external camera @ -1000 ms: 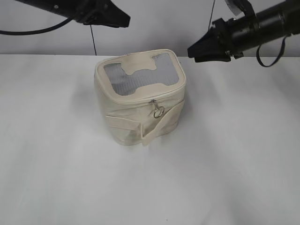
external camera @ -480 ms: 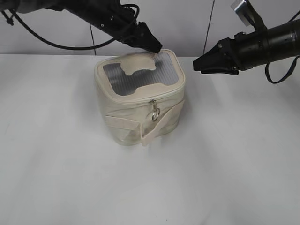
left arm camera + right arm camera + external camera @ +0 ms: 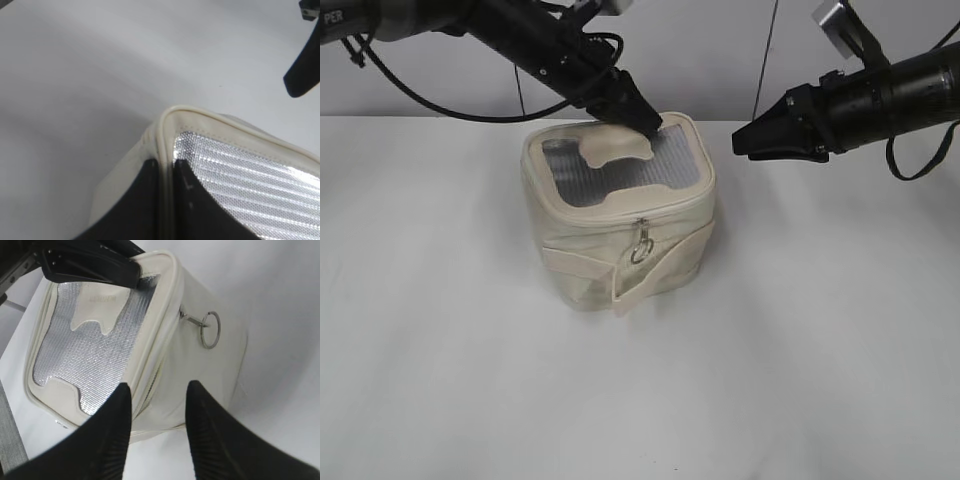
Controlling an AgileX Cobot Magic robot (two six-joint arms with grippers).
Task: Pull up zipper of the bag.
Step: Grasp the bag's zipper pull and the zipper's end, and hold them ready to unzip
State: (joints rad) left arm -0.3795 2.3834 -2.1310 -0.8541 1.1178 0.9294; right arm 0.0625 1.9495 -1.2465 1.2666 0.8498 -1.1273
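The cream bag (image 3: 582, 250) stands mid-table, its lid with grey mesh window facing up. The zipper runs under the lid edge; one silver slider with a ring pull (image 3: 639, 247) hangs at the front, above the flat strap (image 3: 662, 262). The ring also shows in the right wrist view (image 3: 210, 330). My left gripper (image 3: 646, 124) is at the lid's back edge. In the left wrist view it (image 3: 166, 167) is shut on the lid's cream rim (image 3: 200, 113). My right gripper (image 3: 742, 141) is open and empty, apart from the bag's right side (image 3: 200, 375).
The white table (image 3: 800, 350) stretches around the bag, with a pale wall behind it. Both black arms reach in from the back corners. The left gripper also shows over the lid in the right wrist view (image 3: 90, 267).
My left gripper has come down from the upper left onto the lid's back edge and closed on it. The bag has shifted slightly and the ring pull has swung. The right gripper has moved a little toward the front.
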